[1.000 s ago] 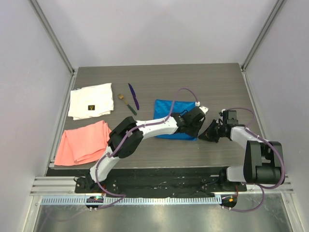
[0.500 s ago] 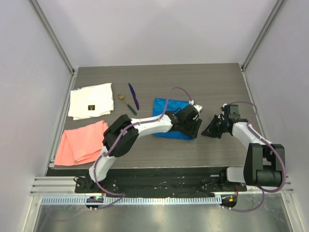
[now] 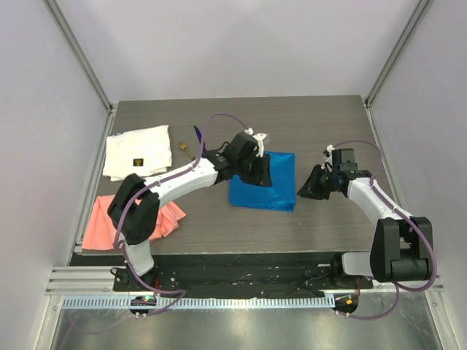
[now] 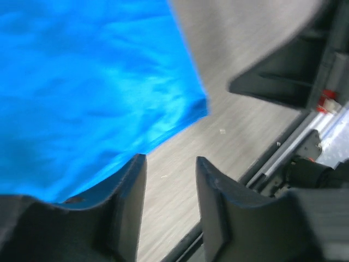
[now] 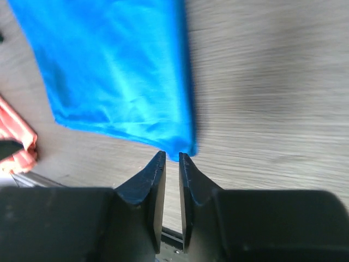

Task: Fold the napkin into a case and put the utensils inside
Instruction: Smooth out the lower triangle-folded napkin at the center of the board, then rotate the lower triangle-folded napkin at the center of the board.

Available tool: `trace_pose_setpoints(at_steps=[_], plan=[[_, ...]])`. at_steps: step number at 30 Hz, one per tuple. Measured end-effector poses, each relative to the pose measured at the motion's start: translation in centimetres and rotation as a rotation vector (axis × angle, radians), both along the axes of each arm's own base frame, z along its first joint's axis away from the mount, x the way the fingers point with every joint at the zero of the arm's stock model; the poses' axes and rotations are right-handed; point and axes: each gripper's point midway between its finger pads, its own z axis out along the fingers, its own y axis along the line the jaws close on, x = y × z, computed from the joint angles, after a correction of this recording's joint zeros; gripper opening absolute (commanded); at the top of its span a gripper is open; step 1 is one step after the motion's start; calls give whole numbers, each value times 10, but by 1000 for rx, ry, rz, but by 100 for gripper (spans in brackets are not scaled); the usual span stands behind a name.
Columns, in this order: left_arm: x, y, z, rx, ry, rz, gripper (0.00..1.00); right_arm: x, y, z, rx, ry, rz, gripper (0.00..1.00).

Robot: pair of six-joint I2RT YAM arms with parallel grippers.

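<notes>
The blue napkin (image 3: 273,191) lies folded flat on the table, a rectangle in the top view. My left gripper (image 3: 259,173) hovers over its upper left part, open and empty; in the left wrist view the napkin (image 4: 82,82) fills the upper left and bare table shows between the fingers (image 4: 131,180). My right gripper (image 3: 300,191) sits just right of the napkin's near right corner (image 5: 182,147), its jaws (image 5: 172,156) a narrow slit apart with nothing between. Only the ends of the utensils show behind the left arm: the purple one (image 3: 196,131) and the tan-tipped one (image 3: 184,147).
A white cloth (image 3: 137,152) with a small dark label lies at the far left. A salmon-pink cloth (image 3: 109,219) lies near the left front edge, partly under the left arm, and its edge (image 5: 19,150) shows in the right wrist view. Metal rails run along the table's front edge.
My left gripper opened and swung from the napkin's near right corner up to its far left part. The right gripper's jaws parted slightly and it shifted a little toward the napkin.
</notes>
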Motion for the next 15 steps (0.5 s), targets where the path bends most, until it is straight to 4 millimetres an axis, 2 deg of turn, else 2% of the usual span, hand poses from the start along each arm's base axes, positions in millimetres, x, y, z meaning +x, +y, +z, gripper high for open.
trace_pose_setpoints(at_steps=[4,7,10,15], plan=[[20,38,-11,23,32,76,31,2,35,12,0,-37,118,23],[32,62,-25,58,60,130,28,3,59,13,10,-42,185,20],[35,72,-36,91,69,144,27,1,75,2,19,-17,222,15],[29,73,-60,130,102,130,23,-1,74,-14,1,30,212,9]])
